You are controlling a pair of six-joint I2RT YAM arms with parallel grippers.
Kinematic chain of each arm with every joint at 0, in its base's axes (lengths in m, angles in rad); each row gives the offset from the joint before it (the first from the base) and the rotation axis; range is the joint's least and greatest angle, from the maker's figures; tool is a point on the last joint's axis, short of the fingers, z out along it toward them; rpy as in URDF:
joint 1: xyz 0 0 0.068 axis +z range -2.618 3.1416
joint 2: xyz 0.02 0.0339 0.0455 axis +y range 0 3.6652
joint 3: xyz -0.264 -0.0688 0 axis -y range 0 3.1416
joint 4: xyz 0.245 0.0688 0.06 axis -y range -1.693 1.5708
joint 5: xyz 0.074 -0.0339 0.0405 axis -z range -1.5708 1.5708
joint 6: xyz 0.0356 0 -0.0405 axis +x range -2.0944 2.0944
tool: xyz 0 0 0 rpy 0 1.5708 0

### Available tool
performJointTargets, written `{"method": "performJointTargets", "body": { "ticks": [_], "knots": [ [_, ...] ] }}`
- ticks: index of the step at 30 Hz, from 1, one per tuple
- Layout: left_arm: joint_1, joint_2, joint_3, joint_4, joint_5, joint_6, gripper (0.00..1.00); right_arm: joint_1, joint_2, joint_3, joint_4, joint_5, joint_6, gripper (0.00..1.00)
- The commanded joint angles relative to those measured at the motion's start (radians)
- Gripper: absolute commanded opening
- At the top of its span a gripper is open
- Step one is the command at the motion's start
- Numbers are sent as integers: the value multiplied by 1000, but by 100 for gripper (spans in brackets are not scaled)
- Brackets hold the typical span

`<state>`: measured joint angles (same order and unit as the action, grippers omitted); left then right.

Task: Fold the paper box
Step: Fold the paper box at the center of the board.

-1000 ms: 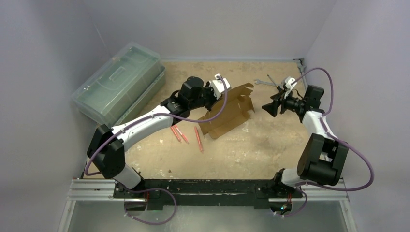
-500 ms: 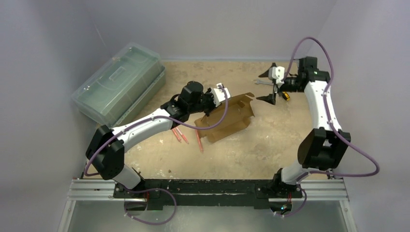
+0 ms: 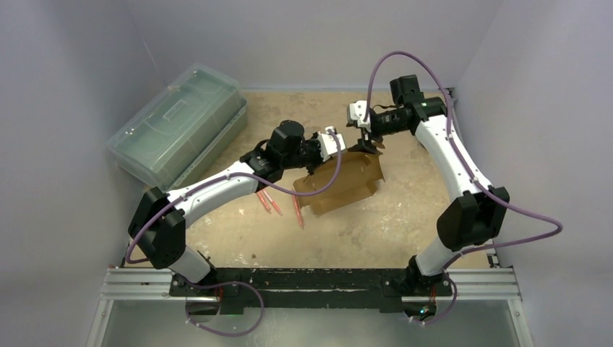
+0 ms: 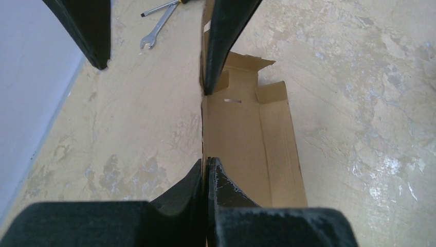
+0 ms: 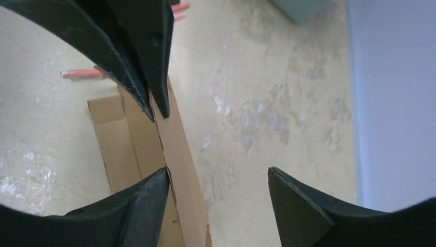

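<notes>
In the top external view, a plain brown die-cut cardboard paper box [image 3: 345,182] is seen lying partly raised near the middle of the sandy, mottled desk [image 3: 405,210]. Its upper left edge is pinched by the left hand [image 3: 318,160], while the right hand [image 3: 367,144] is held over the box's far edge. A large translucent green plastic case [image 3: 177,123] is set well apart at the far left. Thin red pens [image 3: 275,201] are seen on the desk just beside the box's near left side.

In the left wrist view, the left hand [image 4: 206,167] is closed on an upright wall of the paper box [image 4: 252,144], with the cardboard clamped between both fingertips. The rest of the box is spread to the right with its flaps pointing away. The right hand [image 4: 154,77] is seen above with its fingers spread wide. A metal wrench [image 4: 154,33] lies beyond it.

In the right wrist view, the right hand [image 5: 218,172] is open. The cardboard wall [image 5: 187,170] is seen between its fingers, close against one of them. Farther along, the same wall is gripped by the left hand [image 5: 159,114].
</notes>
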<state>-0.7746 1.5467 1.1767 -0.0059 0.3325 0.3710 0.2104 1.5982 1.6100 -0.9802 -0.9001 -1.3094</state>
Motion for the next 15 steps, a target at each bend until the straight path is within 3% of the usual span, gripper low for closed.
{"method": "performJointTargets", "body": {
  "ticks": [1,7,12,13,15],
  "knots": [
    [-3,-3,60,12,10,43,0,30,57,69,-69,84,6,66],
    [-3,-5,72,21,-9,57,0,60,70,66,-108,108,-16,38],
    [-3,-11,74,38,-67,29,0,70,72,94,-113,110,-9,1],
    [-1,-16,72,47,-93,7,0,70,67,96,-102,111,5,0],
    [8,-35,69,73,-147,-69,18,70,49,86,-68,121,36,0]
  ]
}}
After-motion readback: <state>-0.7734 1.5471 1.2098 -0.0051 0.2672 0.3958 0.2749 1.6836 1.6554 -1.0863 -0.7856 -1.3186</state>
